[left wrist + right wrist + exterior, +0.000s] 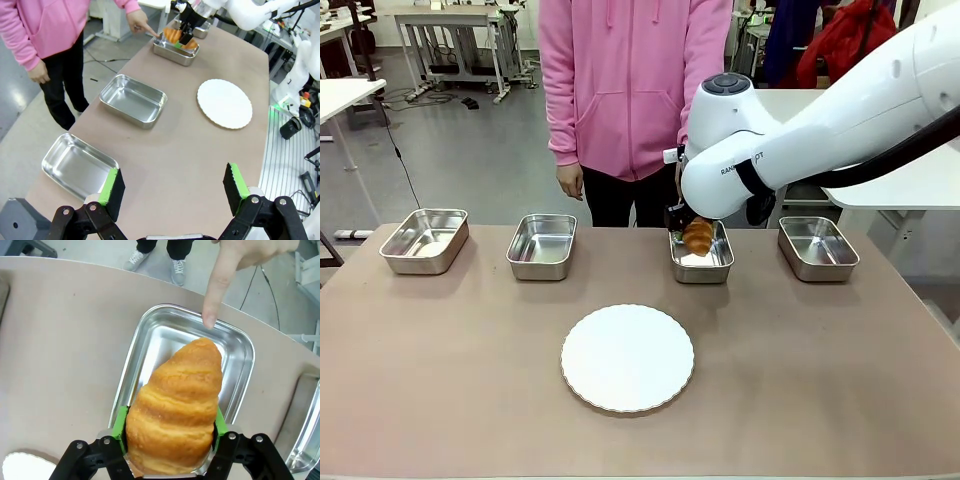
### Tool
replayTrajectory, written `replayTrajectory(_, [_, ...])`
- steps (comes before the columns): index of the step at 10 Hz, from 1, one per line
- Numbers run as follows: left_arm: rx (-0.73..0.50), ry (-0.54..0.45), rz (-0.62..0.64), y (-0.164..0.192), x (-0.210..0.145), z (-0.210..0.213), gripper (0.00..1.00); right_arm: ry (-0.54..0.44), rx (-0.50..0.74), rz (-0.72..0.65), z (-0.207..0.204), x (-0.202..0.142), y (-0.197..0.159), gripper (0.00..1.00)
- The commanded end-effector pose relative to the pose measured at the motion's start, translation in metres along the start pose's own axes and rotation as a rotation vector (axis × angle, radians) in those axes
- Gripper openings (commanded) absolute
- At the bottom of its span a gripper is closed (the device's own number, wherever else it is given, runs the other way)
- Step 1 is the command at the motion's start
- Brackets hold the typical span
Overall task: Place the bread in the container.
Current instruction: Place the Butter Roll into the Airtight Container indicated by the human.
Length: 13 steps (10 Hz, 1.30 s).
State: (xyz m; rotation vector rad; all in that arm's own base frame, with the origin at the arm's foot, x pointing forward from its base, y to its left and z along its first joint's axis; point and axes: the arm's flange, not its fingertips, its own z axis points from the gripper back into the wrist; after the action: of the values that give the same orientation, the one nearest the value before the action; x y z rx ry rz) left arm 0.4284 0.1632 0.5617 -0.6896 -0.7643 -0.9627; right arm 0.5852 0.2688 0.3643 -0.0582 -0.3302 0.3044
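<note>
- While the right gripper (pixel 170 440) clamps the bread (pixel 175 410) above the container (pixel 235 340), third along the table's far edge, the left gripper (pixel 172 192) hangs spread and empty near the left end.
- A person's finger (pixel 212 300) hovers over the pan's far rim; lowering now could strike it.
- Released this high, the croissant might roll over the rim.
- The brown table (pixel 820 380) also bears a white plate (pixel 627 357); workbenches stand behind.

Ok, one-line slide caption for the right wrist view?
Right gripper holds the croissant above the steel pan the person's finger points to.
</note>
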Motion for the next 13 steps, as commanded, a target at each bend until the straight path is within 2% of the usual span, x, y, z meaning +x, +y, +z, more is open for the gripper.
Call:
replayTrajectory(1, [-0.001,-0.005,-0.015,-0.002,0.001,0.001,1.0,-0.039,-0.035,-0.019,-0.001,-0.001,-0.003,0.75])
replayTrajectory(2, [-0.001,-0.005,-0.015,-0.002,0.001,0.001,1.0,-0.043,-0.028,0.028,-0.004,-0.001,-0.006,1.0])
replayTrajectory(7, [-0.001,-0.005,-0.015,-0.002,0.001,0.001,1.0,-0.063,-0.04,0.003,-0.003,-0.001,-0.013,1.0])
replayTrajectory(9, [-0.001,-0.005,-0.015,-0.002,0.001,0.001,1.0,-0.054,-0.025,-0.079,0.007,-0.002,-0.015,1.0])
replayTrajectory(10, [-0.001,-0.005,-0.015,-0.002,0.001,0.001,1.0,-0.03,-0.008,-0.006,-0.001,0.002,-0.013,1.0])
replayTrajectory(13, [-0.001,-0.005,-0.015,-0.002,0.001,0.001,1.0,-0.03,-0.008,-0.006,-0.001,0.002,-0.013,1.0])
